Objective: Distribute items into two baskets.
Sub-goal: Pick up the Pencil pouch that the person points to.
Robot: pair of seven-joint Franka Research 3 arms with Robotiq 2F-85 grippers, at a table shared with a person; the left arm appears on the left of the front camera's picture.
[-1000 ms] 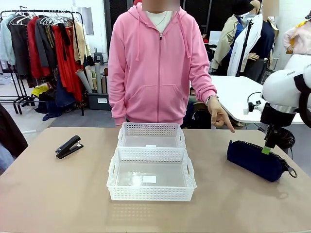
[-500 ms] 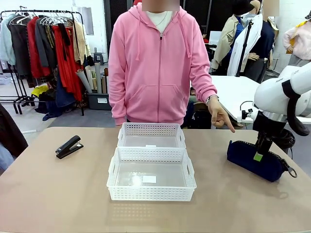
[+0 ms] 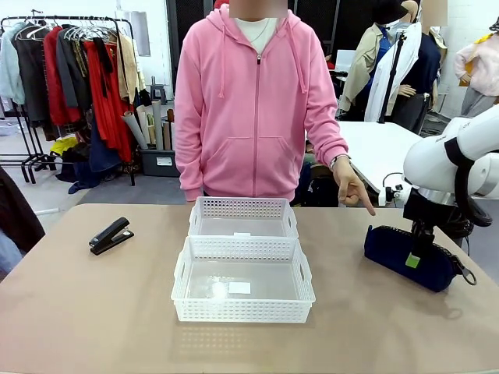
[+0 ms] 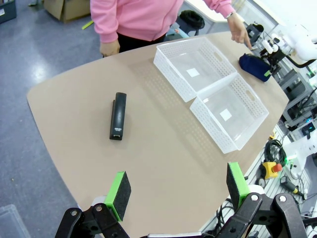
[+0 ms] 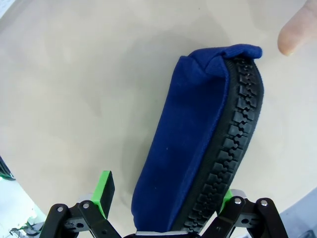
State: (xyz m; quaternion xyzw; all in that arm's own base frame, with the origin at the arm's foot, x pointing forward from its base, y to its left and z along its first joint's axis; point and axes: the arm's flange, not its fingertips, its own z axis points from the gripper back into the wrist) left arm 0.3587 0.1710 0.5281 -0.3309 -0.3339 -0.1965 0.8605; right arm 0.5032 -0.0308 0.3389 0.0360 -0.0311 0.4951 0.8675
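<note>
The dark navy zippered pouch [image 3: 390, 248] lies on the table at the right. My right gripper [image 3: 415, 253] is lowered over it, open, one finger on each side. In the right wrist view the pouch [image 5: 198, 148] runs up between the green pads [image 5: 104, 191], with a gap on the left side. The black stapler [image 3: 111, 235] lies at the far left. Two white lattice baskets stand mid-table, one behind the other [image 3: 242, 310]. My left gripper [image 4: 177, 191] hangs open high above the table, with the stapler [image 4: 118, 115] and both baskets [image 4: 210, 129] below it.
A person in a pink hoodie stands at the far side, and their hand [image 3: 352, 189] points a finger down at the pouch. The fingertip [image 5: 296, 32] hovers just beyond the pouch's far end. Bare tabletop [image 3: 93, 312] surrounds the baskets.
My right gripper has come down and slightly left, from just above the pouch to straddling it. The left arm, the stapler, the baskets and the pointing hand have not moved.
</note>
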